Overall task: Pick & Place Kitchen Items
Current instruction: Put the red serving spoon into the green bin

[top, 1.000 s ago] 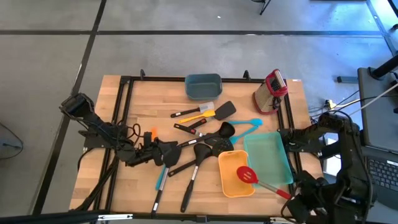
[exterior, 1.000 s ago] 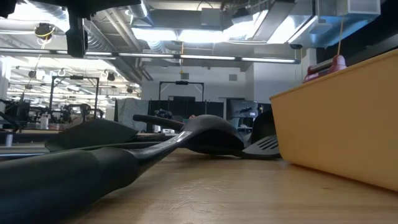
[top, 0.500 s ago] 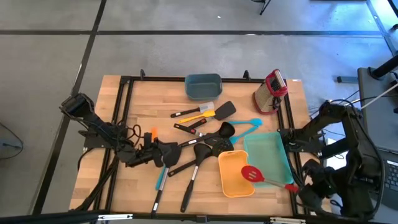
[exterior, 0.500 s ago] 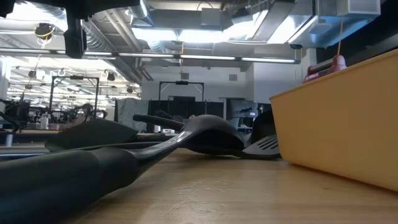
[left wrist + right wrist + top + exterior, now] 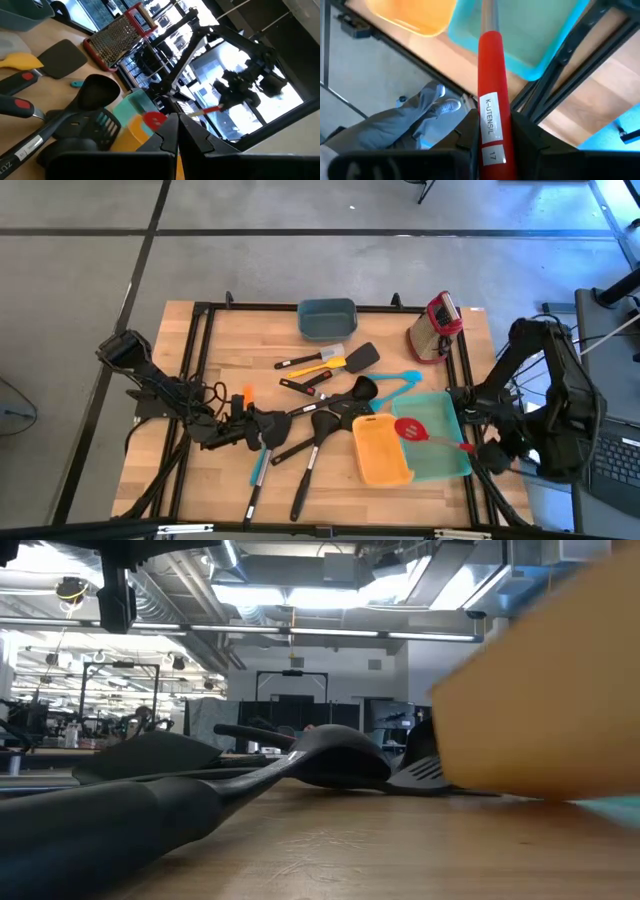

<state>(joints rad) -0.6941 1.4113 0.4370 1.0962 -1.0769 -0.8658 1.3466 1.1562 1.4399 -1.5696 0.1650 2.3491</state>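
**Red spoon carried from yellow bin to over teal bin**

High view: your right gripper (image 5: 478,448) has swung the red spoon (image 5: 412,429) off the yellow bin (image 5: 378,455); its head now hangs above the teal bin (image 5: 445,460), handle reaching back to the jaws.

Low view: the yellow bin is blurred, apparently nudged.

Left wrist view: the left gripper (image 5: 176,131) is fully closed, empty, by the black utensils (image 5: 75,132).

Right wrist view: fingers clamp the handle's labelled end.

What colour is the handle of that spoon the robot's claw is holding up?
Red, on the spoon in the right gripper; the right wrist view shows it best.
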